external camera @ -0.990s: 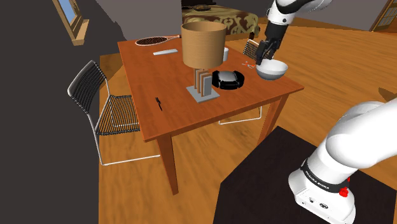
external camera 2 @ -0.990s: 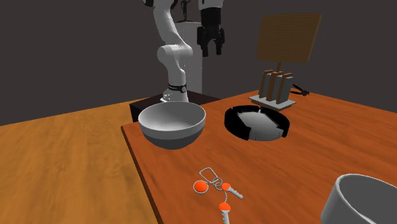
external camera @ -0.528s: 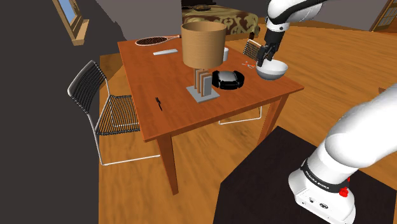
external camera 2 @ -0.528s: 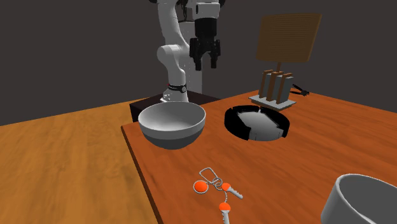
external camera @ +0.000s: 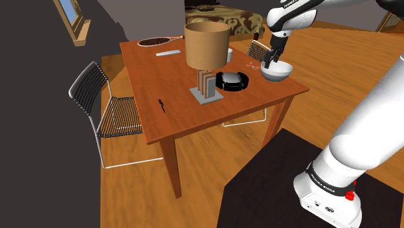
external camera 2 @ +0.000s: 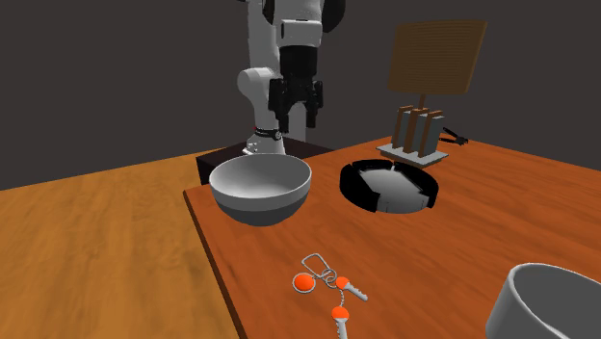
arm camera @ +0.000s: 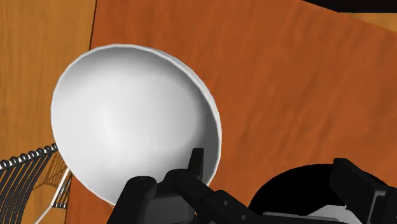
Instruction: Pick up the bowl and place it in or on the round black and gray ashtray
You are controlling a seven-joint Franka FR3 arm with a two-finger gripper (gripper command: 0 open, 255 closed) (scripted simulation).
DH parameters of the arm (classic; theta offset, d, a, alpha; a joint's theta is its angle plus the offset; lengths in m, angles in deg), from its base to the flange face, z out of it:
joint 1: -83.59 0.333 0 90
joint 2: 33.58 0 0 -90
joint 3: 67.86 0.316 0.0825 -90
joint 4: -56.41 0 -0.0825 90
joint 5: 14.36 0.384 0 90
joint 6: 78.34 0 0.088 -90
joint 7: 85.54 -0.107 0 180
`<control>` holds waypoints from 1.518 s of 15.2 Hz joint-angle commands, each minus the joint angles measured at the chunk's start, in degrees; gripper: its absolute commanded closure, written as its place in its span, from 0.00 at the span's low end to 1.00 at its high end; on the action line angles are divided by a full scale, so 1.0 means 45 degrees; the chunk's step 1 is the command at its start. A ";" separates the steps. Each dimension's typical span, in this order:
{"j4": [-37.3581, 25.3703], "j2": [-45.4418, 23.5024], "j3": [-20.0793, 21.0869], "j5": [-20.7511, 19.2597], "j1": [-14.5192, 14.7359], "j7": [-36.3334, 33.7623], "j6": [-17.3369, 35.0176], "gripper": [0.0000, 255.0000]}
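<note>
Bowl (external camera 2: 261,188): white, sitting upright near the bench (external camera 2: 501,226) edge, left of centre in the second exterior view, just beside the round black and grey ashtray (external camera 2: 390,186).
Claw (external camera 2: 296,114): hanging above the bowl, fingers standing spread, pinching nothing.
Key ring (external camera 2: 326,284): orange tags, lying lower centre.
Lamp (external camera: 206,48): standing mid-bench, upper centre of the shoulder view.

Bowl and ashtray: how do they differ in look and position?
The bowl is plain white, deep and rounded; the ashtray is black with a grey floor, low and notched at the rim. The bowl sits near the edge of the table; the ashtray further in. Both are round, upright and empty.
</note>
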 commanded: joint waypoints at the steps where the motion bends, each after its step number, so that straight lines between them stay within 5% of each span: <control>1: -0.0770 -0.1003 -0.0231 0.0431 -0.0201 0.0687 0.0207 0.00; 18: -0.0659 -0.2218 -0.0227 0.1129 -0.0475 0.1295 0.1422 0.00; 19: -0.0659 -0.2218 -0.0227 0.1129 -0.0475 0.1295 0.1422 1.00; 23: -0.0660 -0.2218 -0.0227 0.1129 -0.0475 0.1295 0.1420 1.00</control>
